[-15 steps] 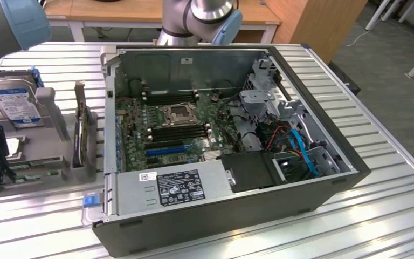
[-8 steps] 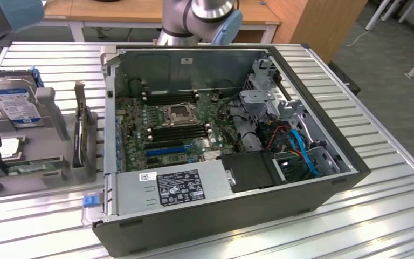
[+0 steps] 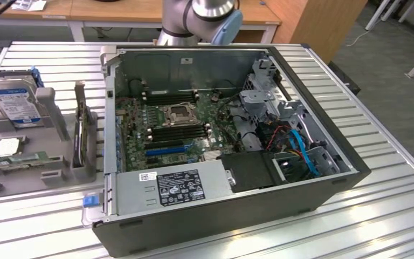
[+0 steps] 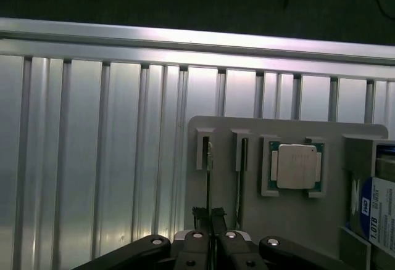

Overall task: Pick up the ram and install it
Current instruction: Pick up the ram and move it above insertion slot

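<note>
Plainly little of the job is done: the gripper (image 4: pixel 210 219) has its fingers drawn almost together, and as far as the wrist view lets me judge, the ram is clamped between them. It hangs above the grey holder (image 4: pixel 278 220), with the narrow gap between the fingers closed on the ram (image 4: pixel 210 184), which sits in a slotted post of that holder, just beside a second stick (image 4: pixel 242 184) in the neighbouring slot. Installing is left to do; the black memory slots (image 3: pixel 180 132) on the board inside the open computer case (image 3: pixel 228 226) look unfilled, and they lie well apart from the holder. The ram stands on edge, so the wrist view meets only its thin top edge, a fine line running parallel to the slats of the table (image 4: pixel 80 159). In the exterior view its broad faces turn toward and away from that view's camera.
</note>
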You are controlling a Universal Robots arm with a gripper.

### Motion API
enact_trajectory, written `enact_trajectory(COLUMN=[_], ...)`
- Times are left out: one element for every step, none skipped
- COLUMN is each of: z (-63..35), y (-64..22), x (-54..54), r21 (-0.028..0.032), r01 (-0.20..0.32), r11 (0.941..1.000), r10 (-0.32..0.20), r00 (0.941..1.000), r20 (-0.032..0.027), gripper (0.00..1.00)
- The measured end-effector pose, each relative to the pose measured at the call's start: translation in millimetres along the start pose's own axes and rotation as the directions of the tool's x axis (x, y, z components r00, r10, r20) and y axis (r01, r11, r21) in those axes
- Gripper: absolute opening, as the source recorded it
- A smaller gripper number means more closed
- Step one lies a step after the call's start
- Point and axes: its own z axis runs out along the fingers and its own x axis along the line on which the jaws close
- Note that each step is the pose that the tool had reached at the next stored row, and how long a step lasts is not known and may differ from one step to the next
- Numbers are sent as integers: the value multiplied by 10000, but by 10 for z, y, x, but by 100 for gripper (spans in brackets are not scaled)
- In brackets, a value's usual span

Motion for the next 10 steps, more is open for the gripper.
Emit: enact_trajectory(z=[-48, -93, -137, -183, -228, -272, -317, -366, -411, -456], y=[0, 1, 1, 1, 1, 1, 1, 1, 1, 1], x=[-1, -2, -3, -4, -5, -6, -7, -8, -9, -10], r21=[0, 0, 0, 0, 0, 0, 0, 0, 0, 0], r01=[0, 0, 0, 0, 0, -1, 0, 0, 0, 0], r11=[10000, 10000, 10000, 10000, 10000, 10000, 10000, 10000, 10000, 10000], r10=[0, 0, 0, 0, 0, 1, 0, 0, 0, 0], r00=[10000, 10000, 10000, 10000, 10000, 10000, 10000, 10000, 10000, 10000], r20=[0, -1, 0, 0, 0, 0, 0, 0, 0, 0], gripper=[12, 12, 12, 12, 12, 12, 12, 12, 12, 12])
